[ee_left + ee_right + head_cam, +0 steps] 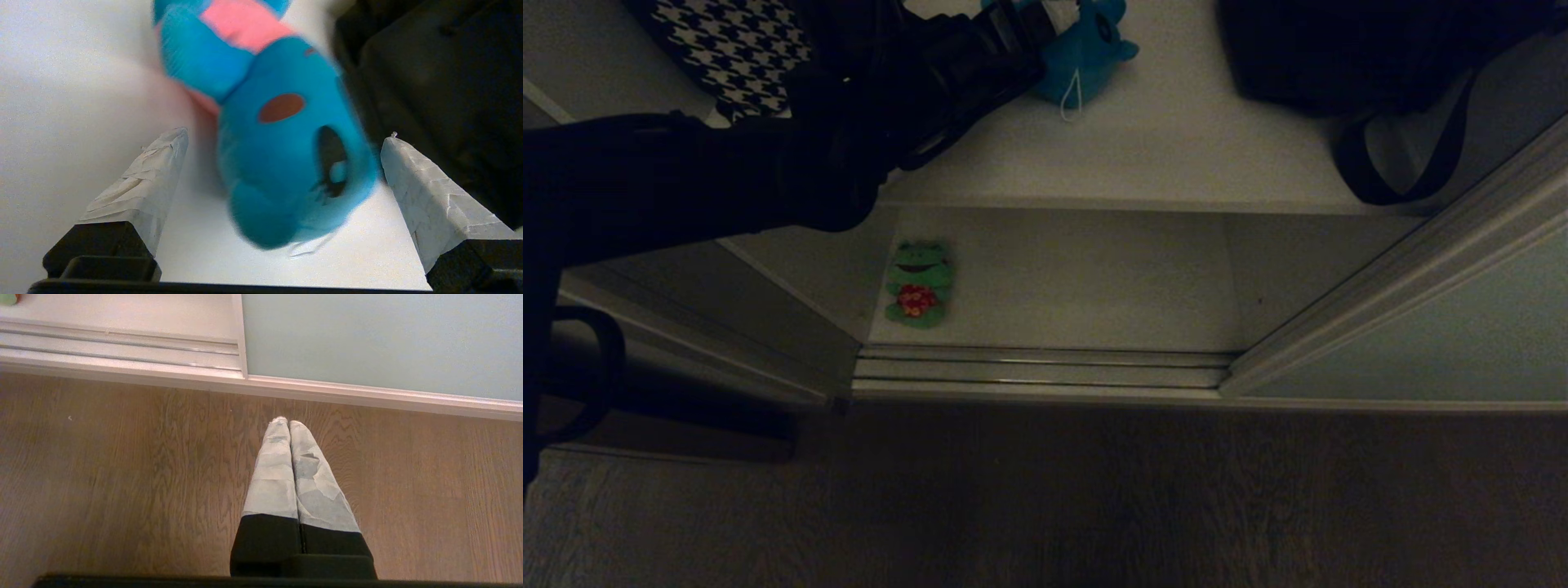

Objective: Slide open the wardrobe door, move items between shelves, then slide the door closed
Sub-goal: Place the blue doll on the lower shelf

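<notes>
Sliding wardrobe door [1421, 335]: we see the pale grey-green matte panel with its slim silvery-beige frame pushed over to the right, so the wardrobe stands open; in the right wrist view the same panel [380, 339] rises above the brown wood-grain floor [122, 477].
Upper shelf [1176, 147]: we find a smooth off-white board carrying the teal-blue plush animal with a pink-red belly [1086, 57], a black-and-white houndstooth cloth [735, 45] at the left and a black strapped bag [1347, 57] at the right.
Lower shelf [1078, 278]: we see the small green plush frog with a red patch [920, 283] lying near its left front corner, just behind the silvery door track [1045, 371].
Left gripper [282, 134]: we see it reaching over the upper shelf with its white-taped fingers [151, 175] spread wide, one on each side of the teal-blue toy's head [286, 163]; neither finger presses the plush, so nothing is gripped. The toy lies on the shelf, with the black bag just beside the far finger.
Right gripper [288, 422]: we see it hanging above the wood floor in front of the door's bottom rail, its taped fingers pressed together with nothing between them.
</notes>
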You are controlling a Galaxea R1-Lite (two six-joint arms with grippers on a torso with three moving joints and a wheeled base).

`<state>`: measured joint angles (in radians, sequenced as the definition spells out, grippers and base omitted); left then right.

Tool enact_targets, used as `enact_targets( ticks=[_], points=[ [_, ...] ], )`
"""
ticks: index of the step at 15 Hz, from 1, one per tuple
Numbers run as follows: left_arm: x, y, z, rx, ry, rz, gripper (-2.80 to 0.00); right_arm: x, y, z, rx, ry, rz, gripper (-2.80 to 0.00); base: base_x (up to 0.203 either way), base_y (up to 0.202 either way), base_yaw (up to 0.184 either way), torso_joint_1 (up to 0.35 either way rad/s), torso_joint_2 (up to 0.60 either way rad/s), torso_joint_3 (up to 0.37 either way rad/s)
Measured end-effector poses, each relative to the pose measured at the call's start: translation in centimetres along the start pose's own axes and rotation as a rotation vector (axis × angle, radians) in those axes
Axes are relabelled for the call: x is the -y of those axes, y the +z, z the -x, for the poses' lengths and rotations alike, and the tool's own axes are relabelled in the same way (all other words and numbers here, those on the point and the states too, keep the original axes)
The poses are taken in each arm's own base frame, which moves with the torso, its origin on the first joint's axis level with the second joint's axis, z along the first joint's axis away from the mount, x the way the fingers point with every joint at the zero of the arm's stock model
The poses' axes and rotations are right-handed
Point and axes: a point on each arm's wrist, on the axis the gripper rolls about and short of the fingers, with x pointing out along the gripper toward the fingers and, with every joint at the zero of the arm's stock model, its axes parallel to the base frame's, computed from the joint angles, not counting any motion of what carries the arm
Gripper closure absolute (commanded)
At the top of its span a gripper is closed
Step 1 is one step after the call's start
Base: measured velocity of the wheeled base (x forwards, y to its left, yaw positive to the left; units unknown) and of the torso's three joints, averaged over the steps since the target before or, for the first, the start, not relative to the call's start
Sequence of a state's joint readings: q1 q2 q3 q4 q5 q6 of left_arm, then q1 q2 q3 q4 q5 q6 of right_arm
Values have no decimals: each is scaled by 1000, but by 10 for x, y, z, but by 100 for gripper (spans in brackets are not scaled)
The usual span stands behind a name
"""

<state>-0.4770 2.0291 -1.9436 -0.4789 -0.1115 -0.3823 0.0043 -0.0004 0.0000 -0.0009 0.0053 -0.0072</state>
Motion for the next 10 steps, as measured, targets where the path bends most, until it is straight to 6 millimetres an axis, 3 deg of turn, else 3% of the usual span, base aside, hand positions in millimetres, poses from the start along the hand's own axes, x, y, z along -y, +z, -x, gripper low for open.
enact_targets(
  ticks=[6, 7, 10],
  points=[
    [4, -2, -1, -10, -15, 23, -280, 0, 0, 0, 0, 0, 0, 0, 0, 0, 0, 0, 0, 0],
    [5, -3, -1, -11, -16, 24, 0, 0, 0, 0, 0, -1, 0, 0, 0, 0, 0, 0, 0, 0],
    [3, -8, -3, -22, -20, 25, 0, 0, 0, 0, 0, 0, 0, 0, 0, 0, 0, 0, 0, 0]
  ],
)
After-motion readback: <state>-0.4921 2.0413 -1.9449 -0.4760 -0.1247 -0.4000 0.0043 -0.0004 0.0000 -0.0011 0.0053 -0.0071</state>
